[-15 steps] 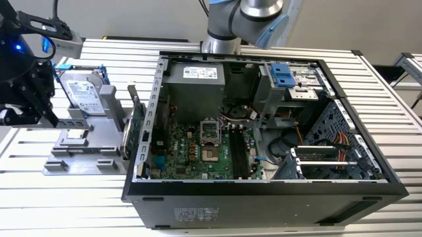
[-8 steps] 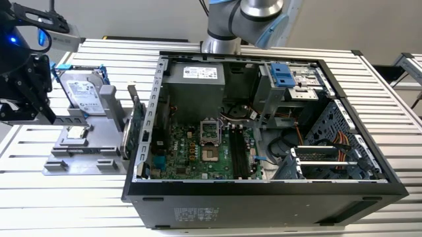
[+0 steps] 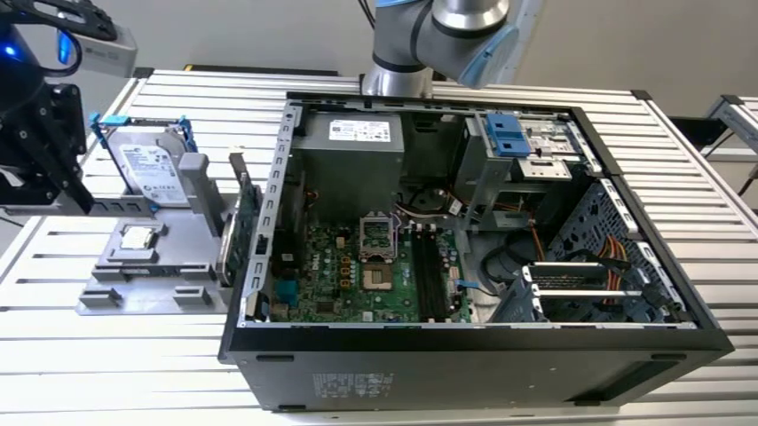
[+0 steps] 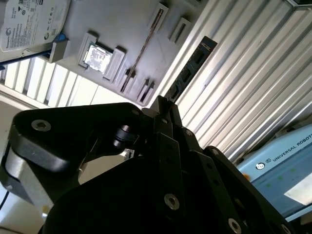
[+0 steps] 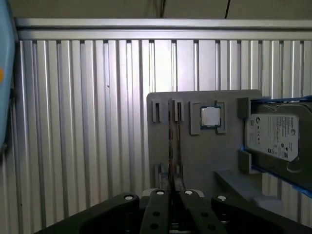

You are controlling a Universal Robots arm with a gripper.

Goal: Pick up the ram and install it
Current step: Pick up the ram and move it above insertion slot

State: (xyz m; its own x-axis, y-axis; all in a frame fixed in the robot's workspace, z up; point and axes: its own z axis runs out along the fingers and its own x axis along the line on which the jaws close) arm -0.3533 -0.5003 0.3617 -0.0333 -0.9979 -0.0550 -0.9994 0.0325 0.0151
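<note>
The ram (image 4: 192, 66), a long thin dark stick, lies level across the tips of my gripper (image 4: 163, 105), which is shut on the middle of it. It hangs in the air over the ribbed metal table (image 4: 243, 83), beside the grey fixture tray (image 4: 122, 29). In the first wrist view the ram (image 5: 171, 180) is seen edge-on as a thin line rising from my gripper (image 5: 171, 192), above the tray (image 5: 204, 156). In the exterior view the arm's black wrist end (image 3: 42, 151) is at the left edge, left of the tray (image 3: 154, 284).
The open computer case (image 3: 474, 355) lies at the centre, its motherboard (image 3: 355, 266) and long black slots (image 3: 427, 275) exposed. The tray holds a hard drive (image 3: 148, 169), a processor chip (image 3: 138, 238) and a green card with a bracket (image 3: 243, 222) standing on edge.
</note>
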